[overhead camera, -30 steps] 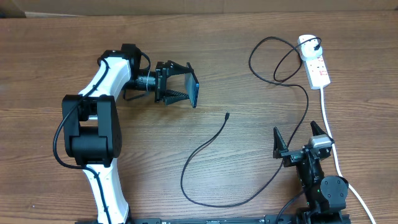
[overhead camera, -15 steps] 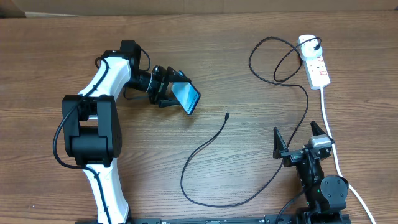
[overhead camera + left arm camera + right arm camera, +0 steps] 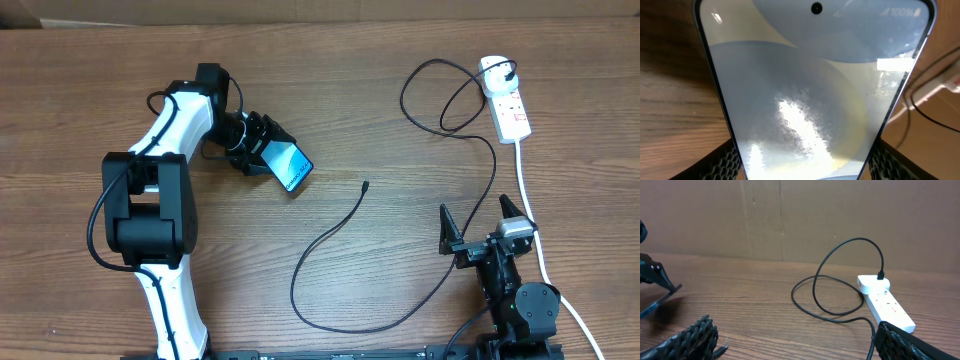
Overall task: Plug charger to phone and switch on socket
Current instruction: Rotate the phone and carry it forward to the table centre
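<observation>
My left gripper [image 3: 268,155] is shut on the phone [image 3: 291,166], which shows its light blue screen tilted up toward the overhead camera. In the left wrist view the phone [image 3: 810,90] fills the frame, and the black fingers [image 3: 722,161] press on its two long edges. The charger [image 3: 330,235] is a thin black cable lying loose on the table, its small tip [image 3: 366,185] right of the phone. Its plug [image 3: 511,72] sits in the white socket [image 3: 507,102] at the far right. My right gripper [image 3: 478,225] stands open and empty near the front edge, with the socket [image 3: 886,303] ahead of it.
A thick white cord [image 3: 529,205] runs from the socket toward the front edge, passing just right of my right gripper. The black cable makes a loop [image 3: 440,95] left of the socket. A brown cardboard wall [image 3: 800,215] backs the table.
My left gripper has turned the phone from standing on its edge to screen-up and drawn it slightly left and toward the front. The right arm and the cable have not moved.
</observation>
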You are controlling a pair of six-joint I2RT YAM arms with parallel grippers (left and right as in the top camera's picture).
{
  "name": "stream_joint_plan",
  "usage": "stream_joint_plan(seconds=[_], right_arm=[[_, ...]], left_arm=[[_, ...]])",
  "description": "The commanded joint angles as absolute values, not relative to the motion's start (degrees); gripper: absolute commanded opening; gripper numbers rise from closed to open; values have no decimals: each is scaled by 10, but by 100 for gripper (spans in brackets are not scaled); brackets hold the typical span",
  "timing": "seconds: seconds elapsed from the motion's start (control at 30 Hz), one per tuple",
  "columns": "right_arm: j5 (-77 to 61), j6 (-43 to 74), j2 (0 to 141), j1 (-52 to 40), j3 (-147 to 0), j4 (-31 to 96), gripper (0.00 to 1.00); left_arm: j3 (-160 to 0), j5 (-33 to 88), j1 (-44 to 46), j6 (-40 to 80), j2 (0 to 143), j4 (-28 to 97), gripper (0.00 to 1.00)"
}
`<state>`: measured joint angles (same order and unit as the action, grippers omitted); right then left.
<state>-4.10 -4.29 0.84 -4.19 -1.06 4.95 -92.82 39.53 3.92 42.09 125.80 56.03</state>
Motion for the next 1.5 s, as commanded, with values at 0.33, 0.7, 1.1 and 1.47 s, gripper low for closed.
stream_joint_plan(seconds=[0.33, 0.7, 1.1, 1.47], right_arm=[[-39, -44, 3, -45, -5, 46, 100], [-39, -44, 3, -45, -5, 46, 100], [-39, -44, 3, -45, -5, 46, 100], [-39, -44, 3, -45, -5, 46, 100]], left_arm=[[-946, 360, 49, 424, 1241, 556, 65], [-946, 89, 105, 422, 1199, 607, 68], [-955, -54, 206, 420, 1199, 598, 68], [-1115, -48, 194, 420, 1199, 744, 68]])
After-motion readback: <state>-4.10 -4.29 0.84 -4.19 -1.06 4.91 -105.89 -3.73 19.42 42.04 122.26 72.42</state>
